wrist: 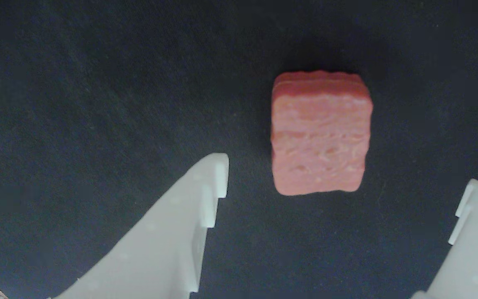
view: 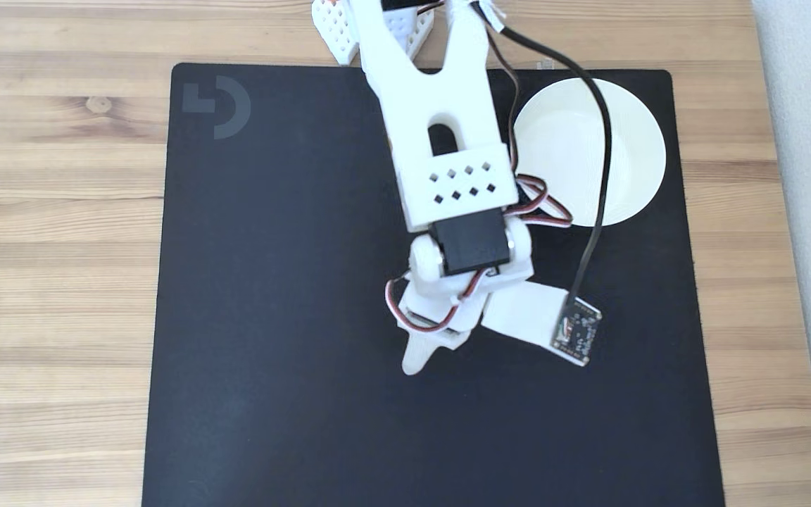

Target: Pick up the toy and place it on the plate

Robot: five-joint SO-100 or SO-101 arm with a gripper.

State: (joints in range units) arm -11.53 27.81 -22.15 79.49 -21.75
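In the wrist view, the toy (wrist: pixel 321 133) lay flat on the black mat (wrist: pixel 98 104), a little right of centre and in the upper half of the frame. The gripper (wrist: pixel 347 182) stood spread wide, its two white fingers rising from the lower edge: one fingertip (wrist: pixel 218 166) sat lower left of the toy, the other (wrist: pixel 473 195) at the lower right of the frame. Neither finger touched the toy, which sat just above the gap between them.

In the fixed view, the white arm (view: pixel 448 162) reached down from the top edge over the middle of the black mat (view: pixel 272 317), which lay on a wooden table (view: pixel 53 211). The plate (view: pixel 631 155) rested in the upper right part of the mat, partly hidden behind the arm and a black cable (view: pixel 604 176). One white finger (view: pixel 419 355) pointed down near the centre of the frame, and the wrist camera board (view: pixel 576 329) sat just right of it.
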